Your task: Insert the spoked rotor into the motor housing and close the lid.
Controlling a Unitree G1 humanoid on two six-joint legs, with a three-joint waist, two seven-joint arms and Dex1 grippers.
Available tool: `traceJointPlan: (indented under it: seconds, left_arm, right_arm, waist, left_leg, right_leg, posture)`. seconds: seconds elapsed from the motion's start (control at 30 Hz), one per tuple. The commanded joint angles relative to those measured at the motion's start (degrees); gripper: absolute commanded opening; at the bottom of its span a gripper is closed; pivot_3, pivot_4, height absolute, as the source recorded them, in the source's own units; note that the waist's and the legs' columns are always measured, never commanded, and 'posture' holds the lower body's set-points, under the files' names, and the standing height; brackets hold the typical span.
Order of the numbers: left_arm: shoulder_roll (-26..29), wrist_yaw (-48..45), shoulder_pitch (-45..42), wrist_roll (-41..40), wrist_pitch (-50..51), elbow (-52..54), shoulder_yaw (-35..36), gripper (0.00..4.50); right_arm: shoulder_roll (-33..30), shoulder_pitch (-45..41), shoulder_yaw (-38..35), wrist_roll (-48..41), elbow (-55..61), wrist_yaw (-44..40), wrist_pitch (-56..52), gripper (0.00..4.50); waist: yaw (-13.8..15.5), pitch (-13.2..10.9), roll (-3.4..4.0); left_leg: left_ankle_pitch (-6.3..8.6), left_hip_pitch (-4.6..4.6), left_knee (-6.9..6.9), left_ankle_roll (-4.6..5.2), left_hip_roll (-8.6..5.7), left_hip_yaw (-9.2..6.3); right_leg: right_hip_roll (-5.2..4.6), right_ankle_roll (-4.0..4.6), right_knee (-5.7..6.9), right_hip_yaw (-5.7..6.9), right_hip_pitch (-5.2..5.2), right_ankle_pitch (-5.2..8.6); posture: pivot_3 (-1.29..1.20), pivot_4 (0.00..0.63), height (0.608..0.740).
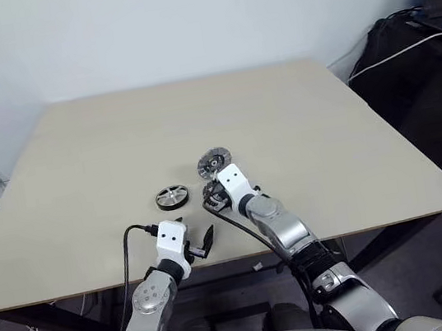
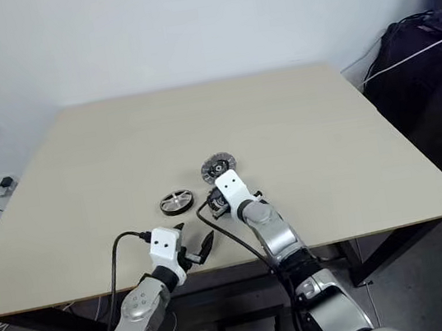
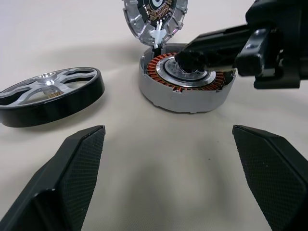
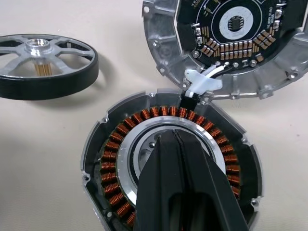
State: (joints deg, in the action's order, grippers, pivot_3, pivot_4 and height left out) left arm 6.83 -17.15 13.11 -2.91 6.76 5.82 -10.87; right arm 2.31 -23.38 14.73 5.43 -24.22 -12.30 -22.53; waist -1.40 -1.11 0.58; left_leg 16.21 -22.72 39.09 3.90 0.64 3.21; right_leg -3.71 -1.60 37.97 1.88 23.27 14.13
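Motor housing [image 4: 171,163] sits on the desk [image 1: 314,118] near its front edge, open, with its ring of copper windings showing. The lid [image 4: 231,43] lies just behind it, turned face up and joined to the housing by a short white connector [image 4: 199,84]. The spoked rotor [image 3: 48,96] rests flat on the desk beside the housing, on my left, not yet inserted.

My right gripper [image 4: 174,137] has its jaws pressed together, holding nothing, and their tip is over the dark centre of the housing, maybe touching it. My left gripper [image 3: 168,159] waits low in front of both parts with jaws spread wide and empty.

I see some risks from here. If I push the closed right jaws down or sideways, they can scrape the windings or shift the housing and pull on the white connector. The rotor has a magnet rim, I think, so it may snap in tilted when I bring it near. Also the lid can close on the connector if it folds badly.
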Motion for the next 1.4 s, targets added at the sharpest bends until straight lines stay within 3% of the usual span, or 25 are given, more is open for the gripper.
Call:
traceJointPlan:
  seconds: [0.03, 0.5, 0.97, 1.2, 1.3, 1.4]
  left_arm:
    - [-0.3, 0.2, -0.4, -0.4, -1.2, 2.5, 0.2, 4.5]
    - [-0.3, 0.4, -0.2, -0.5, -1.4, 2.4, 0.2, 4.5]
    - [-0.1, -0.4, -0.5, -0.5, -2.9, 0.4, 0.4, 4.5]
    - [-0.9, 1.6, -0.3, 0.1, -4.9, 0.4, 1.4, 4.5]
    - [-3.9, 4.4, -1.2, -3.3, -4.2, 1.3, 4.7, 4.5]
    - [-9.0, 6.1, -3.5, -13.6, 1.4, 3.5, 10.3, 4.5]
  right_arm:
    - [0.3, -2.0, -0.5, 0.1, -0.5, 0.1, 1.6, 0.01]
    - [1.9, -4.4, -0.2, 1.3, -10.0, 0.5, 4.5, 0.01]
    - [1.3, -1.5, -4.2, -1.4, 4.5, 1.6, 4.0, 0.01]
    - [0.6, 4.3, -3.4, -2.5, 14.4, 0.2, 1.8, 0.01]
    - [-0.3, 9.0, -2.9, -3.5, 21.8, -1.5, 0.3, 0.01]
    - [-1.8, 15.3, -2.7, -5.5, 31.2, -3.4, -2.1, 0.01]
  waist:
    - [0.0, 0.0, 0.0]
    - [-0.2, 0.1, -0.04]
    - [-0.1, 0.1, -0.03]
    - [0.1, 0.1, -0.03]
    - [0.3, 0.1, -0.04]
    - [0.7, 0.0, -0.08]
  left_leg:
    - [0.0, 0.01, 0.0, 0.0, 0.0, 0.0]
    - [-0.01, 0.15, 0.0, -0.02, 0.01, 0.0]
    - [-0.01, -0.02, -0.01, -0.03, 0.01, -0.01]
    - [-0.01, -0.07, -0.01, -0.03, 0.0, -0.01]
    - [0.0, -0.12, -0.01, -0.02, 0.0, -0.02]
    - [0.01, -0.16, 0.0, 0.0, 0.0, -0.05]
  right_leg:
    - [0.0, 0.0, 0.0, 0.0, 0.0, 0.0]
    - [-0.02, 0.01, 0.03, -0.04, -0.11, 0.0]
    - [-0.11, 0.03, 0.03, -0.06, 0.06, 0.0]
    - [-0.18, 0.05, 0.02, -0.06, 0.1, 0.01]
    - [-0.22, 0.05, 0.01, -0.05, 0.13, 0.01]
    - [-0.26, 0.04, -0.03, -0.01, 0.12, 0.01]
  posture:
    - [0.0, 0.0, 0.74]
    - [0.0, 0.0, 0.74]
    - [0.0, 0.0, 0.74]
    - [0.0, 0.0, 0.74]
    - [0.0, 0.0, 0.74]
    - [0.0, 0.0, 0.74]
